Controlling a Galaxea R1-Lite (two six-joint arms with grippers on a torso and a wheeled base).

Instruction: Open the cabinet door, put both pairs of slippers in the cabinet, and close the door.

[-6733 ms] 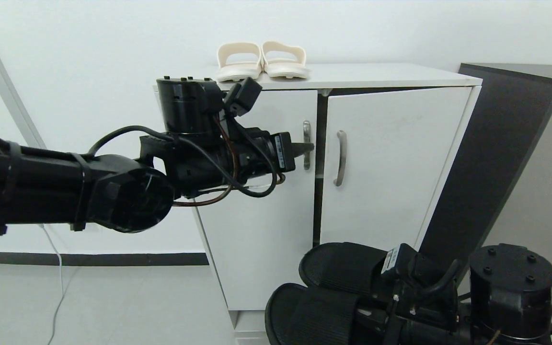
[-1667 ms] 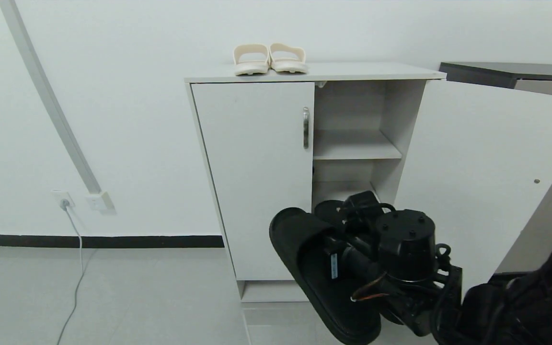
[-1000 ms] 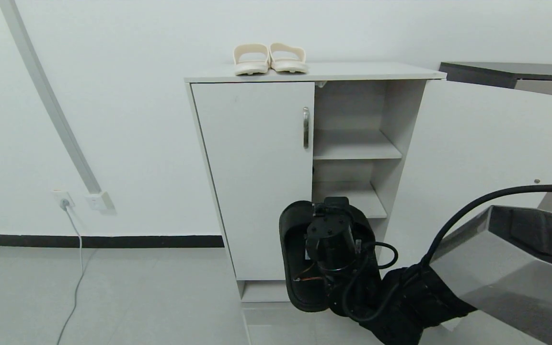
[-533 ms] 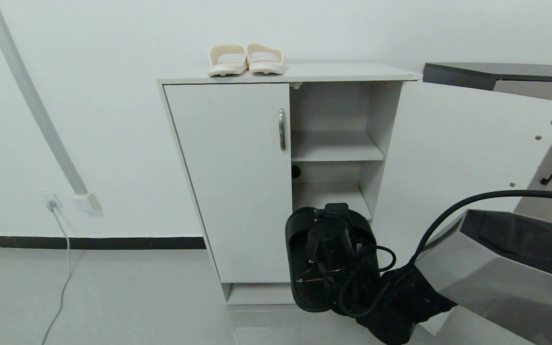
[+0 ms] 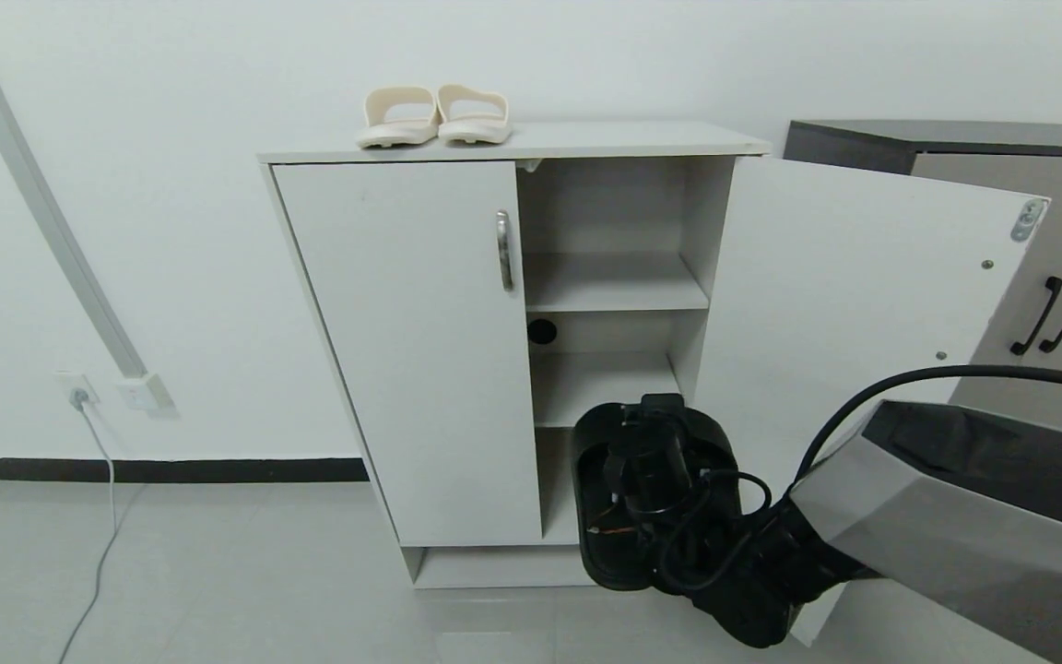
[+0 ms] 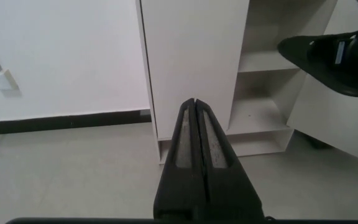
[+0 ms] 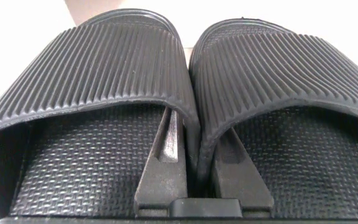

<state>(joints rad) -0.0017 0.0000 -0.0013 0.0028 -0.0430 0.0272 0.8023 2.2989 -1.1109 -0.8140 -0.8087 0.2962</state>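
- White cabinet (image 5: pixel 632 138) stands against the wall, its right door (image 5: pixel 844 295) swung wide and its left door (image 5: pixel 402 350) shut
- Black slippers (image 5: pixel 597 553) hang side by side just before the open lower shelves
- Cream slippers (image 5: pixel 434 115) sit paired on the cabinet top
- Right gripper (image 7: pixel 197 168) clamps the black pair by their touching inner edges
- Left gripper (image 6: pixel 194 109) has its fingers pressed together, holding nothing, above the floor

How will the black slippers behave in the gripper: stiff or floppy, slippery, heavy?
The black slippers probably keep their shape: both straps stand arched. The ribbed, dimpled rubber likely grips well in the right gripper. They seem light, since one pinch at the inner edges carries both.
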